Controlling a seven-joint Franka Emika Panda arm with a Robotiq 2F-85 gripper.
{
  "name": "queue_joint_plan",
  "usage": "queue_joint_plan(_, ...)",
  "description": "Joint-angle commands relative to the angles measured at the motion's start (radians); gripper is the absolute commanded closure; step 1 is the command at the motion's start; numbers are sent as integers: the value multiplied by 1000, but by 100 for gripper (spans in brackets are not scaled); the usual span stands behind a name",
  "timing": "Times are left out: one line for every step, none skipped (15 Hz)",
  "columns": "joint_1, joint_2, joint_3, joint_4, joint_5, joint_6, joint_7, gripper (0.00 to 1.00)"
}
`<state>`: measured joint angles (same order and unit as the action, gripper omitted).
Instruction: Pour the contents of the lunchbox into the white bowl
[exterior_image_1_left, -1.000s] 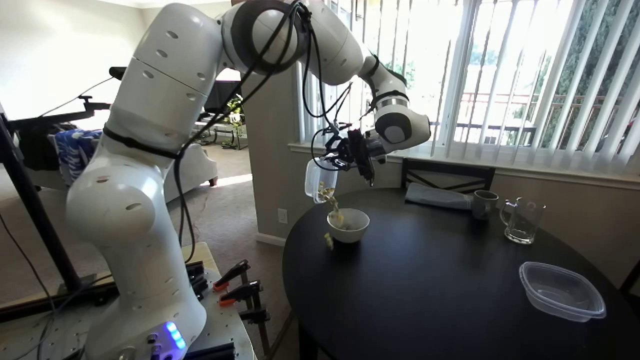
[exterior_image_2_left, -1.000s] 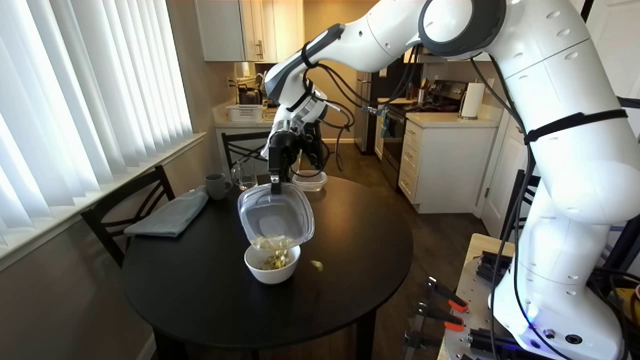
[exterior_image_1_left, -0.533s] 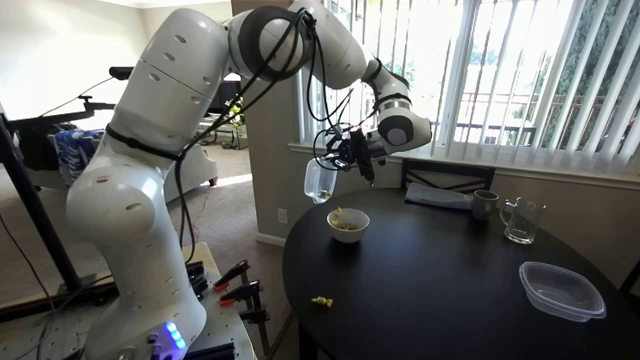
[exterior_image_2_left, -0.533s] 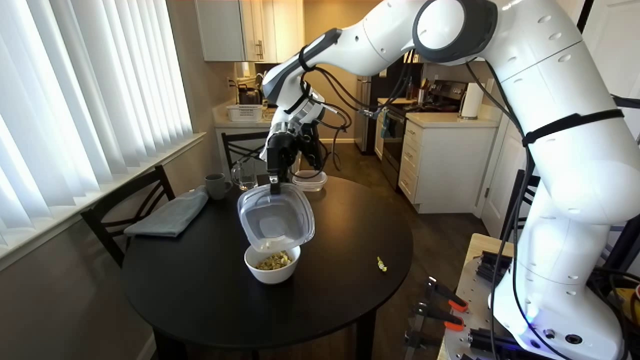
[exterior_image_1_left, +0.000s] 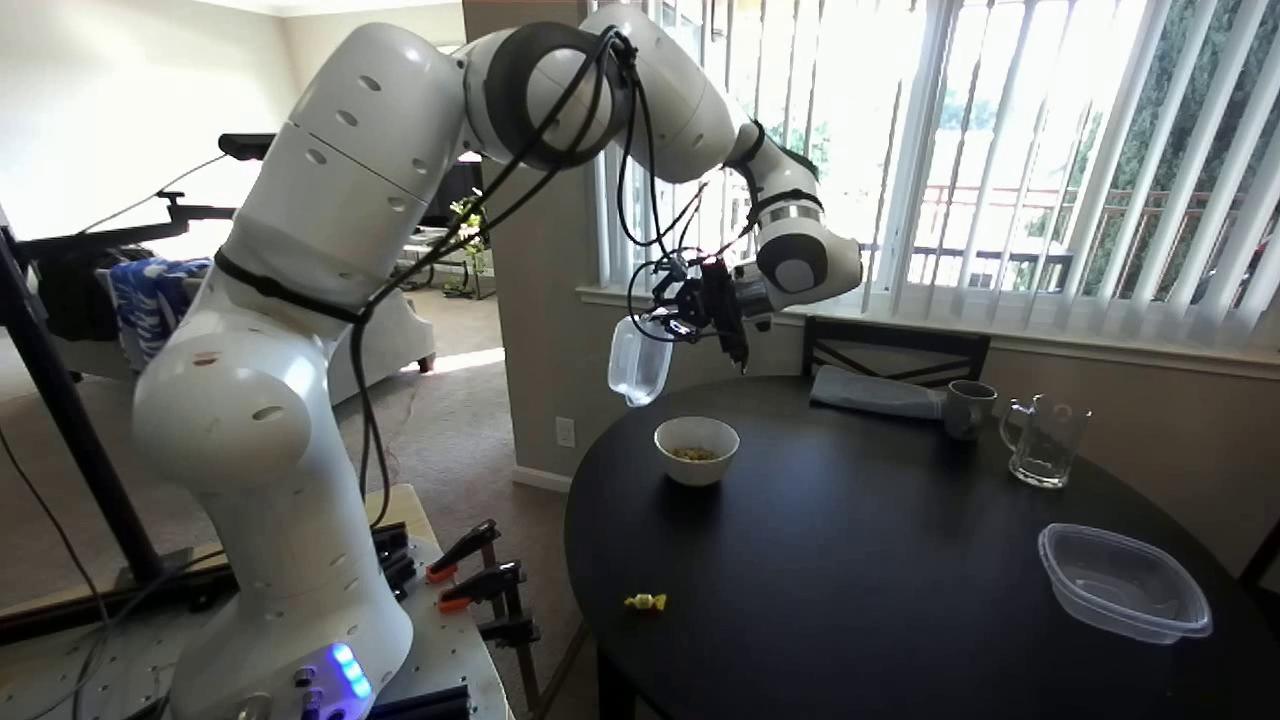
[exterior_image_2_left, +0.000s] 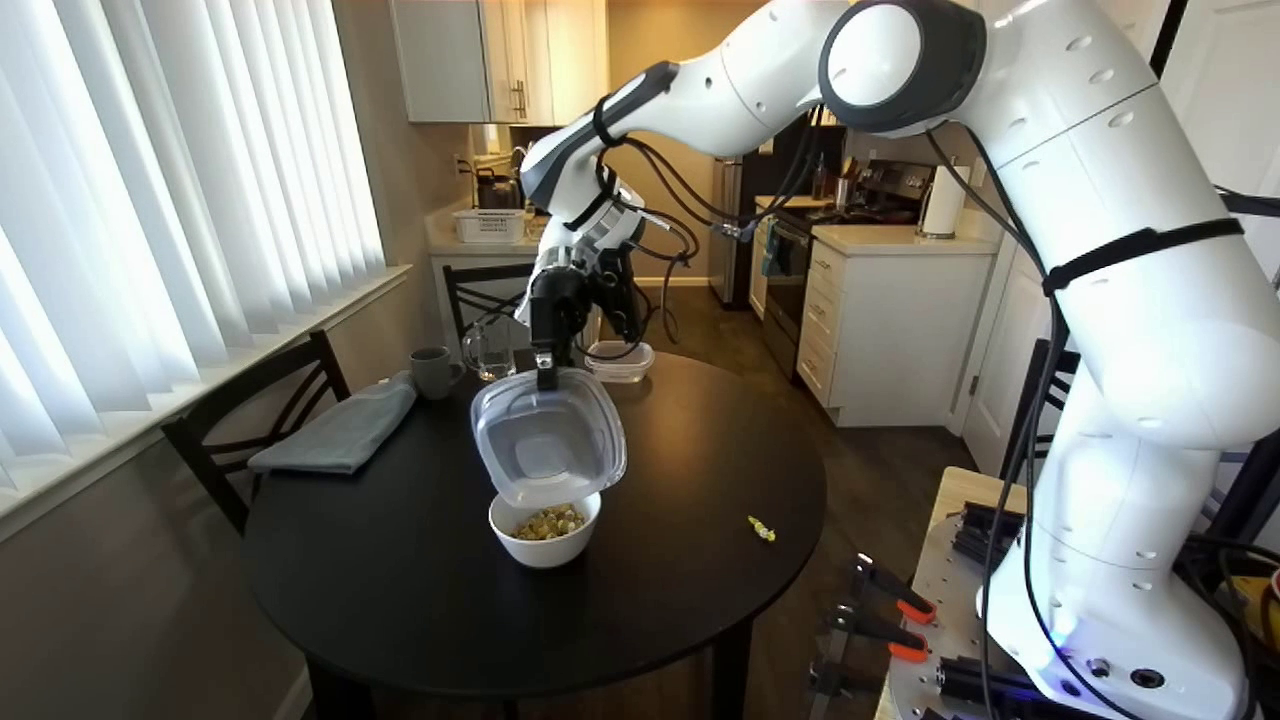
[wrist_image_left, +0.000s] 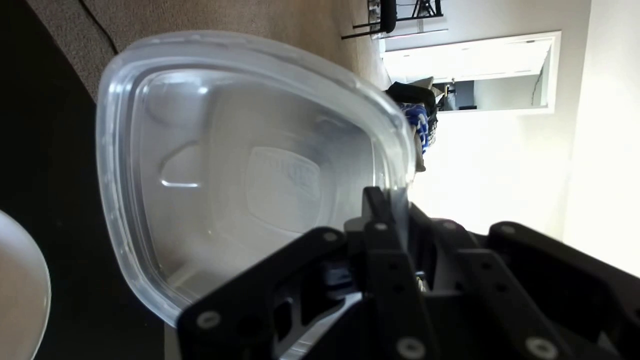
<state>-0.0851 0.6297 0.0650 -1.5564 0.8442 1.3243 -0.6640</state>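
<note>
- Food (exterior_image_2_left: 550, 522) no longer rains down! The bits in mid-air a moment ago now sit in the white bowl (exterior_image_2_left: 545, 555), piled with the rest.
- Wrist view peers into the tub (wrist_image_left: 280, 185): bare, no bits that I can make out, so the pour seems as good as finished.
- And the claw (wrist_image_left: 396, 207) grips the tub by its rim, holding it tipped, mouth downward, just above the bowl and apart from it.
- One miss, though: a stray yellow piece (exterior_image_1_left: 645, 602) lies on the dark table (exterior_image_1_left: 850, 560), well away from the bowl, and a full score probably means fetching it.
- Next call, I'd guess: level the tub and lift it away; its lower edge hangs close enough to nudge the bowl if it dips.
- Further off, the large clear container (exterior_image_1_left: 1120, 600), glass mug (exterior_image_1_left: 1050, 440), grey mug (exterior_image_1_left: 969, 410) and folded cloth (exterior_image_1_left: 876, 393) sit well apart from the tub; nothing seems to block a retreat.
</note>
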Motion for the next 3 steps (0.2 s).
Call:
queue_joint_plan(-2, 9, 4, 23, -5, -27, 22, 94)
queue_joint_plan(-2, 8, 3, 23, -5, -25, 23, 94)
queue_joint_plan(-3, 7, 3, 21, -5, -23, 19, 94)
